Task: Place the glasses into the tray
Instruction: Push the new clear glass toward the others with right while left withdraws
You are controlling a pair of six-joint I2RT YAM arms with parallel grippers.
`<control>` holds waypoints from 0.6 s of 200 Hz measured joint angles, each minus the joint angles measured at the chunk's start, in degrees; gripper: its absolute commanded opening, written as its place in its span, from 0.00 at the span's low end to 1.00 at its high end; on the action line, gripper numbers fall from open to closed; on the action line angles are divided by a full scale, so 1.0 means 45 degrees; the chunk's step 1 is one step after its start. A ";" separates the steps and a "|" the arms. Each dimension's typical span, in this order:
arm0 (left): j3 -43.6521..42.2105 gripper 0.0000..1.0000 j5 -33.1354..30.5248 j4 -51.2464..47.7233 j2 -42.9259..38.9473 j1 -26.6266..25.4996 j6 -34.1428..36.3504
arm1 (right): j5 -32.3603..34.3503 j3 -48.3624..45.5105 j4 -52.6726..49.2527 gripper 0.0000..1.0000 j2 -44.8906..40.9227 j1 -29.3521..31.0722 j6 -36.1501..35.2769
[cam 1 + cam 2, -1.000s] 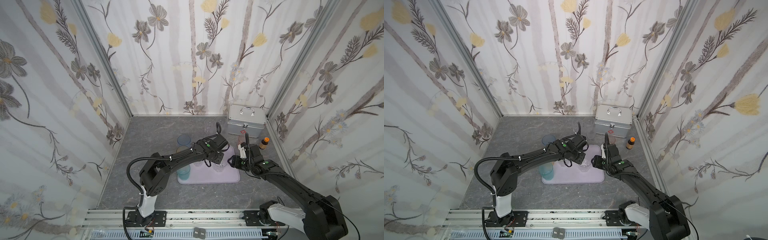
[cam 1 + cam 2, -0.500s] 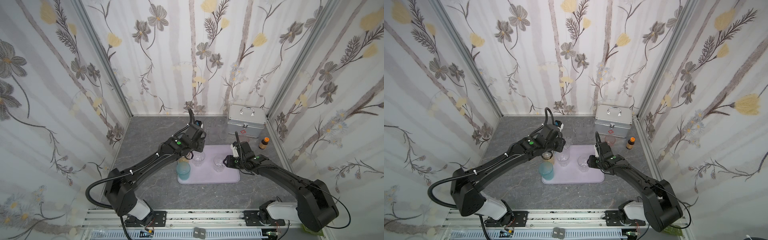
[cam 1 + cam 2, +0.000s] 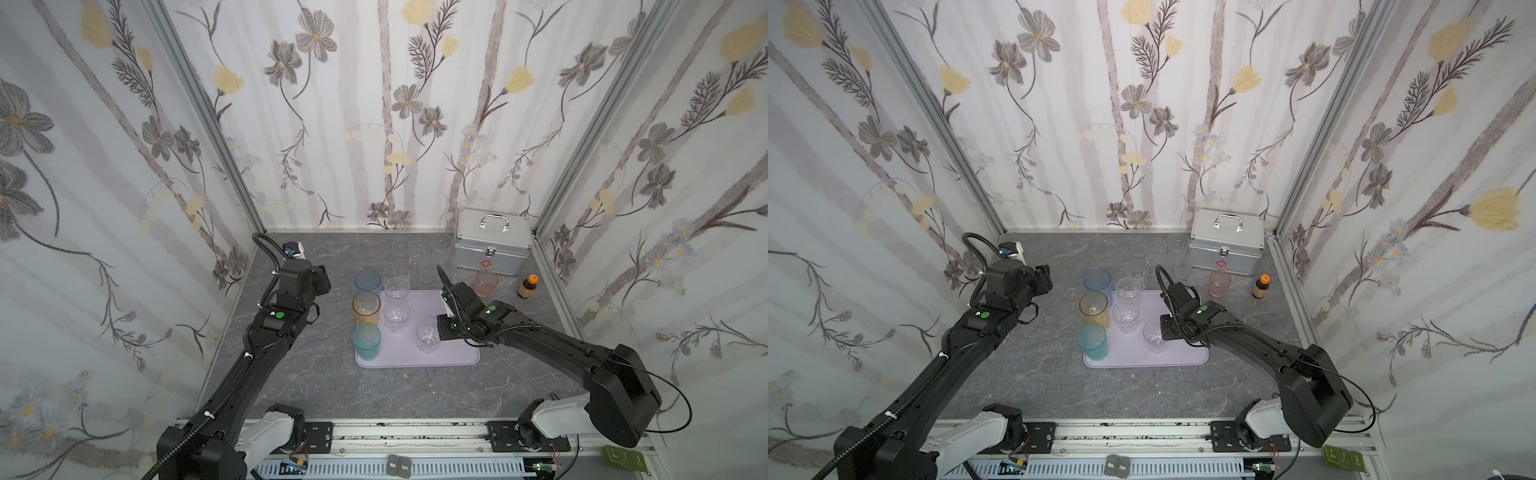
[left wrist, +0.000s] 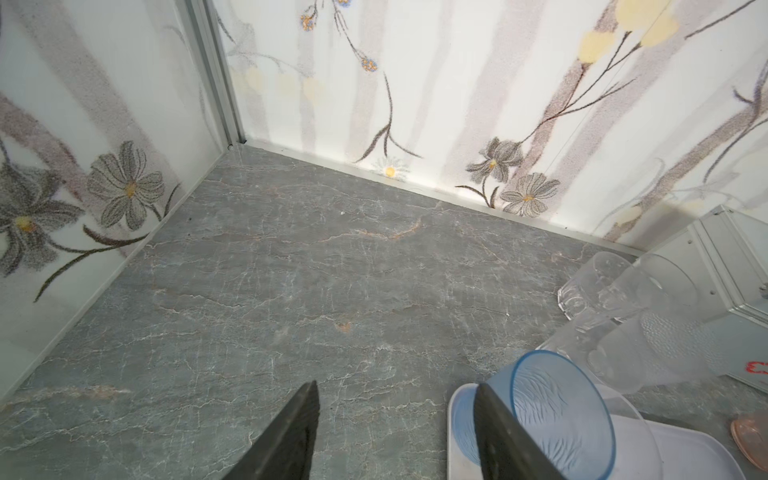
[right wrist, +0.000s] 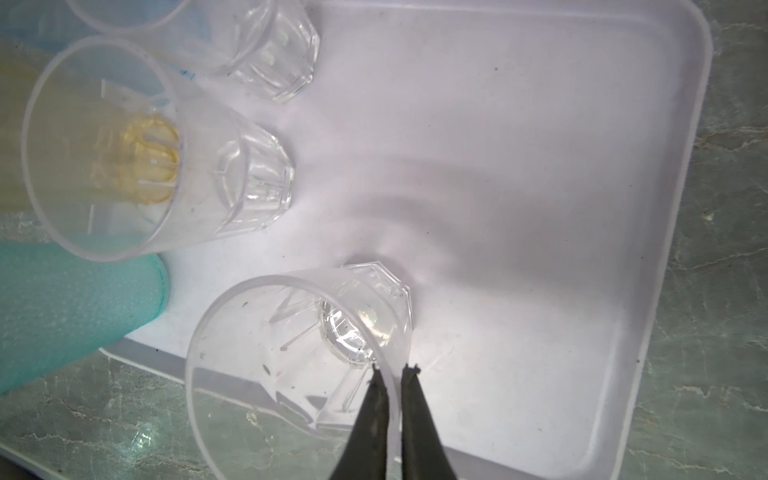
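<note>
Right side: reaches in from the near right with elbow folded back, forearm slanting low across the tray (image 3: pixel 457 357)'s right edge; pinches the right end effector (image 5: pixel 392 370) narrow on the rim of a clear faceted glass (image 5: pixel 291 353) standing upright on the tray (one finger inside, one outside). Left side: stretches long up the left, wrist turned toward the tray; holds the left end effector (image 4: pixel 395 390) wide and empty over the tabletop (image 4: pixel 332 270), just beside the blue glass (image 4: pixel 557 415) at the tray's far corner.

Floral-papered walls (image 3: pixel 374 124) (grey and yellow blooms) enclose a grey marbled floor (image 3: pixel 311 395).
</note>
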 measured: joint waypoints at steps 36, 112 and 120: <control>-0.0330 0.62 0.0520 0.0486 0.0121 0.0311 -0.0209 | 0.0306 0.0942 -0.0092 0.10 0.1146 0.1525 0.0763; -0.0495 0.62 0.1200 0.0797 0.0053 0.0806 -0.0301 | 0.0330 0.2011 0.0437 0.11 0.2526 0.2399 0.2191; -0.0495 0.63 0.1195 0.0797 0.0058 0.0835 -0.0325 | 0.0277 0.2025 0.0559 0.11 0.2584 0.2438 0.2254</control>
